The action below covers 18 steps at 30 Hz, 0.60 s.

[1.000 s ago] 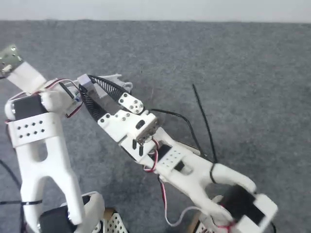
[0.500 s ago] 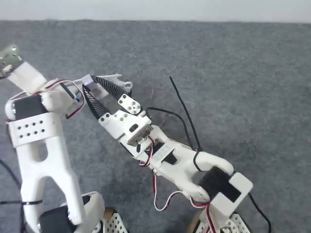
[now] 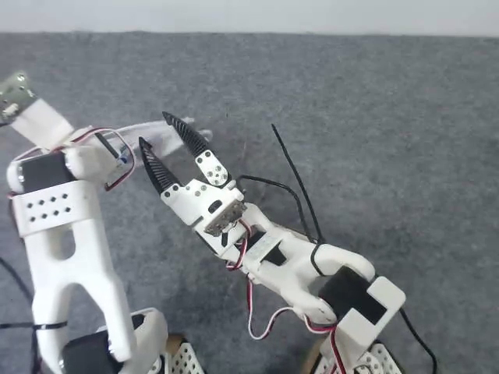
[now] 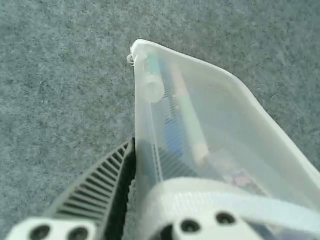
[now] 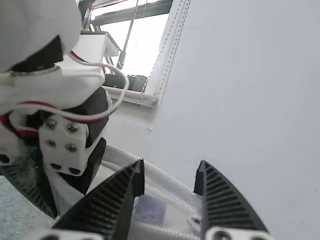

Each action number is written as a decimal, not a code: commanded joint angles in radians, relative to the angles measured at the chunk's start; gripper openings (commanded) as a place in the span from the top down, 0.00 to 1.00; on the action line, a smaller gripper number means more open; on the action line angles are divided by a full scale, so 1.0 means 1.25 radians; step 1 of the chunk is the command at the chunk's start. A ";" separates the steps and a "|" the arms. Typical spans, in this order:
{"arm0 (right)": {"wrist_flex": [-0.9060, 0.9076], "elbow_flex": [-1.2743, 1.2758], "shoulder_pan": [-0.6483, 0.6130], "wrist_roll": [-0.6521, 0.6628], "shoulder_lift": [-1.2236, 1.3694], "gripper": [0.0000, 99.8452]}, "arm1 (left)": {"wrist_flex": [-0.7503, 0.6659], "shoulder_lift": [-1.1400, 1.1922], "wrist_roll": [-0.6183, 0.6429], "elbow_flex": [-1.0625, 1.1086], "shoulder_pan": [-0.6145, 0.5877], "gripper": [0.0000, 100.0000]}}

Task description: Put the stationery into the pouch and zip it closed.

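- We see the pouch as a clear, frosted plastic sleeve with a white edge along its top, narrowing to a blunt corner at its far end
- A small white tab sticks out at that far corner of the pouch; we cannot tell whether the zip is drawn shut
- The stationery lies inside the pouch: a pale green pen-like stick with a cream tip, a white round cap end close to the pouch's far corner, and something blue beside them
- The left gripper is clamped on the near end of the pouch, with one black ribbed finger pressed against one face of the pouch and its other black ribbed finger across the other face
- So the pouch sits in the left gripper's grasp, standing on its edge; we cannot tell whether the pouch touches the grey carpet under it
- The right gripper stands with its two black ribbed fingers wide apart, one on each side of the pouch's top edge, and grips nothing
- In the right wrist view the pouch's white edge runs between those spread fingers, and we cannot tell whether either finger touches the pouch
- In the high view the right gripper's fingers straddle the pouch just beyond the spot where the left gripper grips it
- A black cable lies on the carpet, well apart from the pouch
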 commanded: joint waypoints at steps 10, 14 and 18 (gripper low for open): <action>-0.017 0.072 0.014 0.077 -0.057 0.86 | -0.014 0.012 0.007 0.009 -0.002 0.99; 0.055 0.124 0.015 0.077 -0.154 0.89 | -0.014 0.012 0.007 0.009 -0.002 0.99; 0.305 0.129 0.019 0.063 -0.257 1.00 | -0.014 0.012 0.007 0.009 -0.002 0.99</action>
